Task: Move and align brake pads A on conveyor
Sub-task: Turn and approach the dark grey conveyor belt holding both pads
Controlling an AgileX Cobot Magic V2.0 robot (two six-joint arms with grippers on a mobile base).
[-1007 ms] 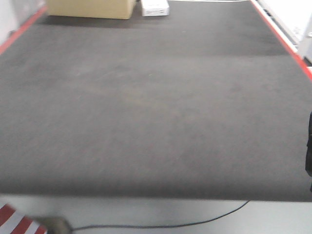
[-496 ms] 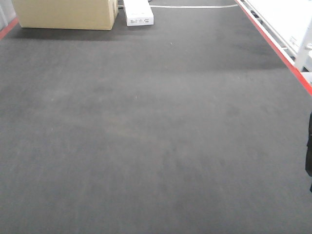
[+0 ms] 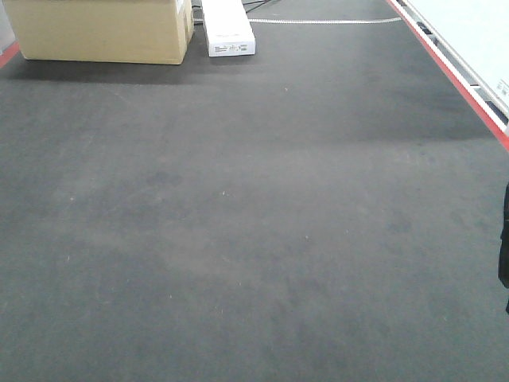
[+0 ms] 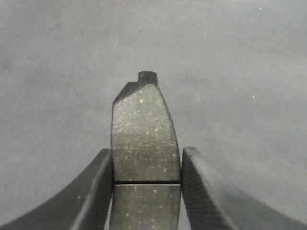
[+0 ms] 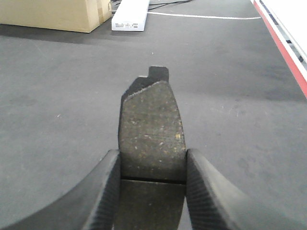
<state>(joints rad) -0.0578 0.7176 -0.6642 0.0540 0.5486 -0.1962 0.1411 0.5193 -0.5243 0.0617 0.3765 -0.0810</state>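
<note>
In the left wrist view my left gripper is shut on a brake pad A, a dark grey speckled oblong with a thin groove across it, pointing away from me above the conveyor. The right wrist view shows the same hold: my right gripper is shut on a second brake pad A over the charcoal conveyor. Each pad sits squeezed between both fingers at its groove. In the front view only the bare conveyor shows, with no pad lying on it and neither gripper in sight.
A cardboard box and a long white box stand at the belt's far end, with a white cable beside them. A red strip runs along the right edge. A dark part juts in at the right border.
The front view has advanced over the belt: its near edge, the floor and the cable there have dropped out of view, and the boxes at the far end look nearer.
</note>
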